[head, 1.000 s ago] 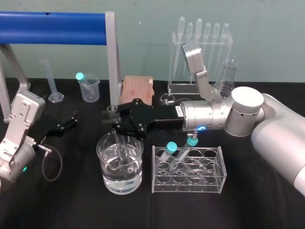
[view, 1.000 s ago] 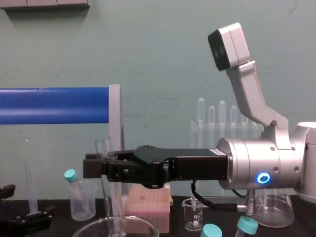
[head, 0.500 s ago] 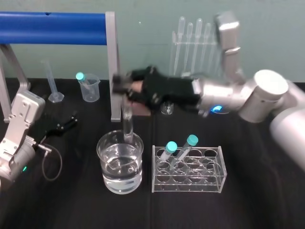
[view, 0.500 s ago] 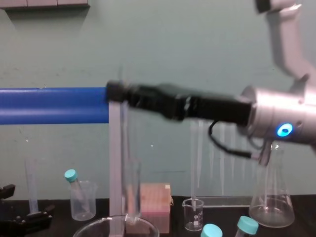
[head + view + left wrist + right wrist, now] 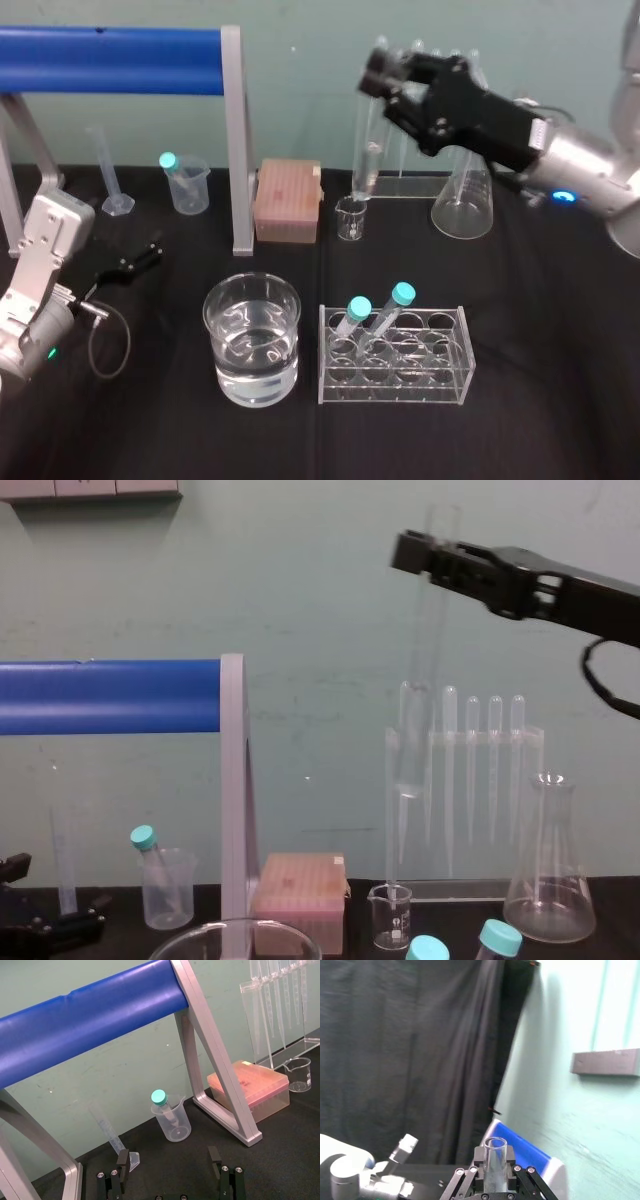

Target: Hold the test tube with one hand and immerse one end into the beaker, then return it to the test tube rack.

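My right gripper (image 5: 378, 75) is raised high at the back right and is shut on the upper part of the test tube (image 5: 367, 150). The tube hangs nearly upright in the air, its lower end above the small graduated beaker. From the chest it shows as a long clear tube (image 5: 420, 680) under the black fingers (image 5: 425, 552). In the right wrist view its open rim (image 5: 495, 1146) sits between the fingers. The wide beaker (image 5: 252, 340), part full of water, stands at the front centre. To its right is the test tube rack (image 5: 440, 372), holding two teal-capped tubes. My left gripper (image 5: 135, 262) rests open on the table at the left.
A pink box (image 5: 288, 200), a small graduated beaker (image 5: 350, 218), a conical flask (image 5: 462, 205) and a pipette stand (image 5: 425, 180) line the back. A blue bar on a grey frame (image 5: 232, 140) spans the back left, with a plastic cup (image 5: 187, 185) and graduated cylinder (image 5: 110, 175) beneath.
My right gripper lifted the test tube out of the beaker and carried it up, back and to the right. The left arm stayed put.
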Tool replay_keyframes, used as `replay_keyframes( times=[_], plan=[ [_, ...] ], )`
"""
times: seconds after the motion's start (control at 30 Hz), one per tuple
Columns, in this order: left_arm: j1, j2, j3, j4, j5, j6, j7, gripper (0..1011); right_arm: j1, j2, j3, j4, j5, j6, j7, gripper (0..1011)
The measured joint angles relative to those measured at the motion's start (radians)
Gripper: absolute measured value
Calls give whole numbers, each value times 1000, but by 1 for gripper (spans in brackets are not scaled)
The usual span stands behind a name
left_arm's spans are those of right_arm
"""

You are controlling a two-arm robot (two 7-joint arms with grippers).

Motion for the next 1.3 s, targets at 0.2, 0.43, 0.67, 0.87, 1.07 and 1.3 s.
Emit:
replay_keyframes(
  times=[0.2,0.43,0.67,0.87,1.07,1.3],
  plan=[
    [0,0,0,0,0,0,0,1000,-101,72,45,-97,-5,59,-102,242],
    [0,0,0,0,0,0,0,1000,-248,161,108,-233,-5,111,-220,242],
    [0,0,0,0,0,0,0,1000,-361,223,174,-324,-8,138,-298,242],
    [0,0,0,0,0,0,0,1000,-398,233,189,-338,-9,162,-307,242],
    [0,0,0,0,0,0,0,1000,-409,235,192,-340,-12,181,-301,242],
    [0,0,0,0,0,0,0,1000,-396,229,175,-324,-23,203,-271,242]
  ],
)
